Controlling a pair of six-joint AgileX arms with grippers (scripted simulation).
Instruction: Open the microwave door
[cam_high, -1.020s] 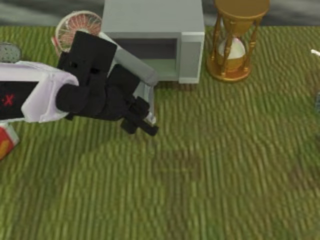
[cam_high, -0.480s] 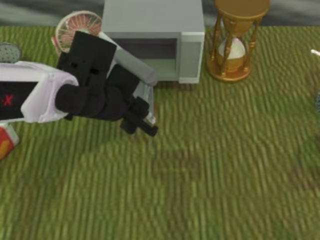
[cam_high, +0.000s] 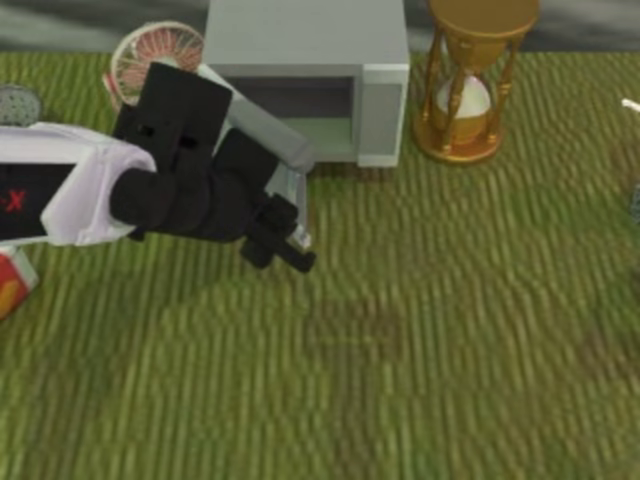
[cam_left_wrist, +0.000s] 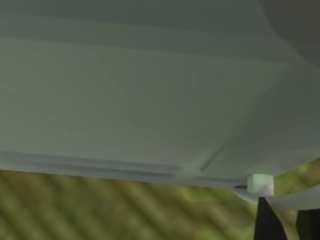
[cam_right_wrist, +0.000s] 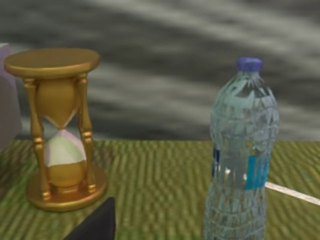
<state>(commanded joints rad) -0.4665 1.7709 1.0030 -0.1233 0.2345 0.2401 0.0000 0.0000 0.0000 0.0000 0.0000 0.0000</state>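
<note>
Microwave door (cam_high: 268, 135) (swung open) sits gripped at its edge by left tool (cam_high: 283, 243).

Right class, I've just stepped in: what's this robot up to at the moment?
The left gripper is at the free edge of the microwave door, which is already swung well out from the microwave, so the cavity shows. The door is hinged at its left and angles out over the green table. The right arm is out of the top view. A golden hourglass stands right of the microwave and a pink fan to its left.
</note>
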